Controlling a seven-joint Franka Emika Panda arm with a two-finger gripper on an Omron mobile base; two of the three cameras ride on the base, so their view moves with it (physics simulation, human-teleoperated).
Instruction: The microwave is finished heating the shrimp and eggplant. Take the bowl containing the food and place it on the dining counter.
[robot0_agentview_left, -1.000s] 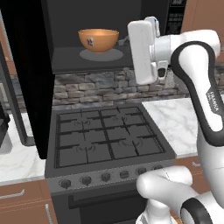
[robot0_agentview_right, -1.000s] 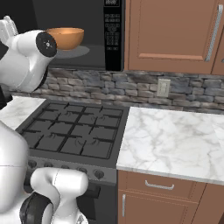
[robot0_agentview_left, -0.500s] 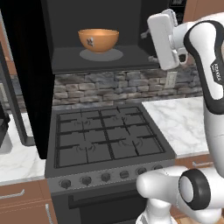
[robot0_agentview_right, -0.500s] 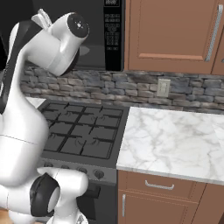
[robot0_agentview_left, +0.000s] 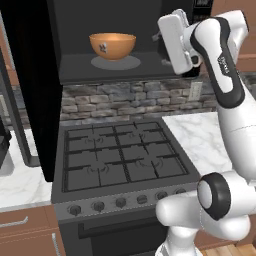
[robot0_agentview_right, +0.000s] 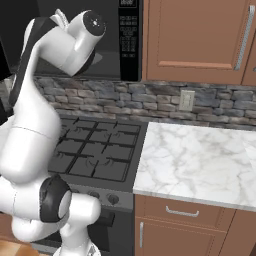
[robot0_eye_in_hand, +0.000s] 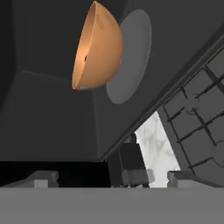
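The microwave (robot0_agentview_left: 75, 30) stands open above the stove. On its grey turntable (robot0_agentview_left: 116, 63) rests the orange-brown bowl (robot0_agentview_left: 112, 45) with a small dark mark on its side. The shrimp and eggplant are hidden inside the bowl. My gripper (robot0_agentview_left: 161, 37) hovers at the right edge of the opening, level with the bowl and apart from it. In the rolled hand view the bowl (robot0_eye_in_hand: 98, 46) lies far ahead on the turntable (robot0_eye_in_hand: 131, 54). There my gripper (robot0_eye_in_hand: 111, 178) is open with nothing between its fingertips (robot0_eye_in_hand: 41, 177). The dining counter is out of view.
The microwave's black door (robot0_agentview_left: 30, 90) swings out on the left. Below is the black gas stove (robot0_agentview_left: 120, 160), with marble worktop (robot0_agentview_right: 200, 160) to its right. Wooden wall cabinets (robot0_agentview_right: 200, 35) hang beside the button panel (robot0_agentview_right: 129, 30). My raised arm (robot0_agentview_right: 45, 100) blocks the opening in the right base view.
My hand has risen and swung right, then eased back left toward the microwave opening. The bowl has not moved and the gripper has stayed open.
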